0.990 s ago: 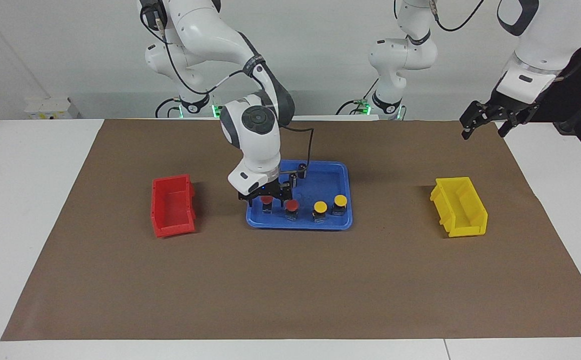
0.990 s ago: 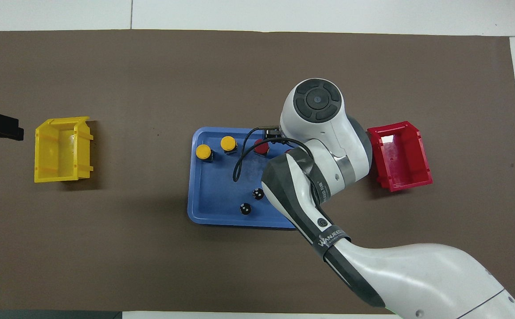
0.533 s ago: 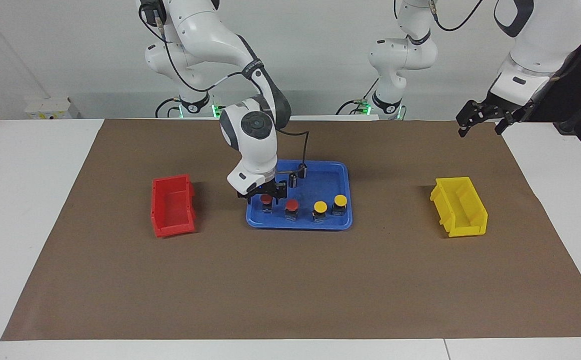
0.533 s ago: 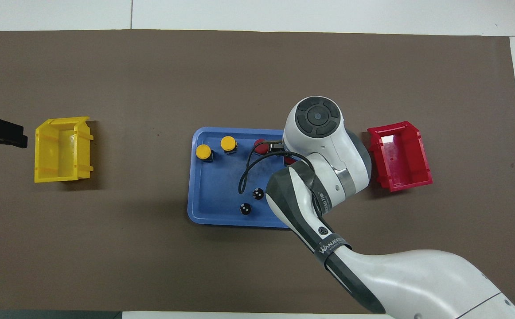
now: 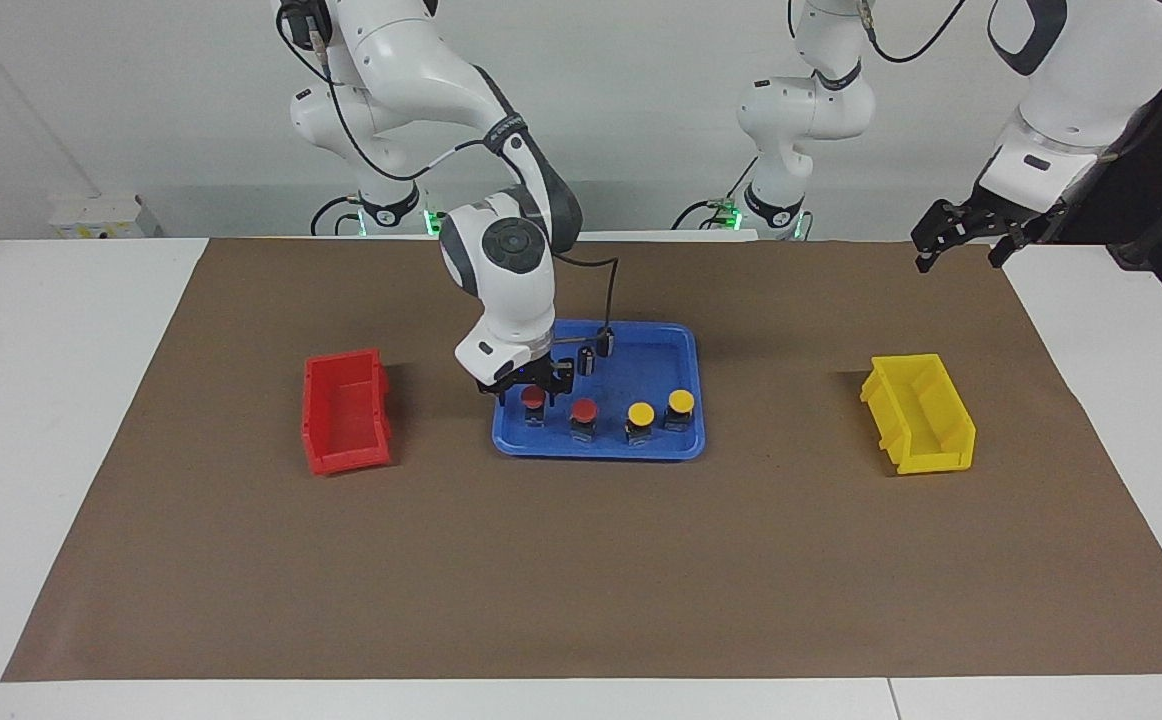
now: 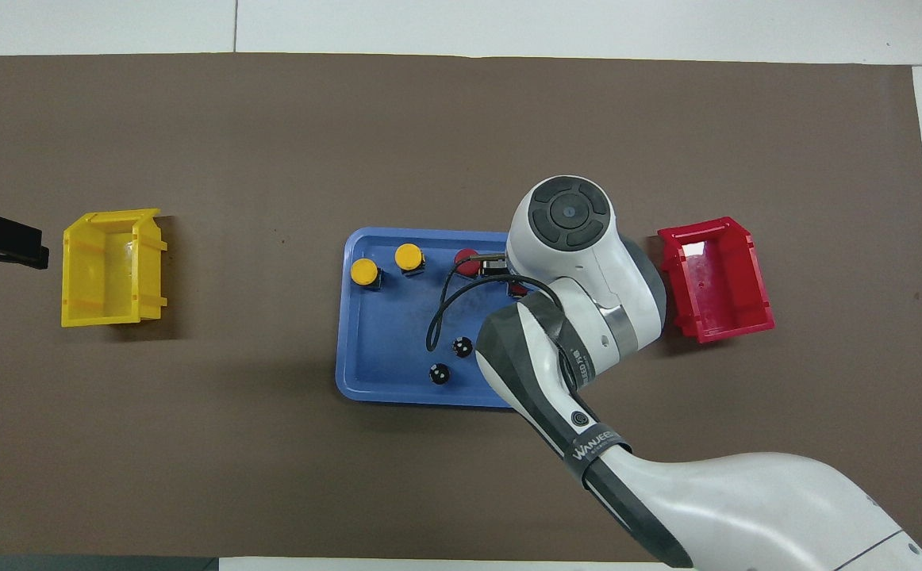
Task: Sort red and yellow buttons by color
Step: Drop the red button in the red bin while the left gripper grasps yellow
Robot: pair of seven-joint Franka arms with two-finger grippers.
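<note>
Two red buttons (image 5: pixel 533 397) (image 5: pixel 584 408) and two yellow buttons (image 5: pixel 640 413) (image 5: pixel 681 401) stand in a row in the blue tray (image 5: pixel 646 352), along the edge farther from the robots. My right gripper (image 5: pixel 533 392) is low over the tray, open, with a finger on each side of the red button nearest the red bin (image 5: pixel 344 412). In the overhead view my right arm hides most of that button (image 6: pixel 518 290). My left gripper (image 5: pixel 956 260) waits open in the air, over the mat's edge by the yellow bin (image 5: pixel 919 412).
Two small dark cylinders (image 5: pixel 586 360) (image 5: pixel 604 342) stand in the tray nearer to the robots. The red bin stands toward the right arm's end of the table, the yellow bin toward the left arm's end. Brown paper (image 5: pixel 581 560) covers the table.
My right gripper has shifted a little toward the robots and settled lower around the red button. My left gripper has hardly moved. The buttons have not moved.
</note>
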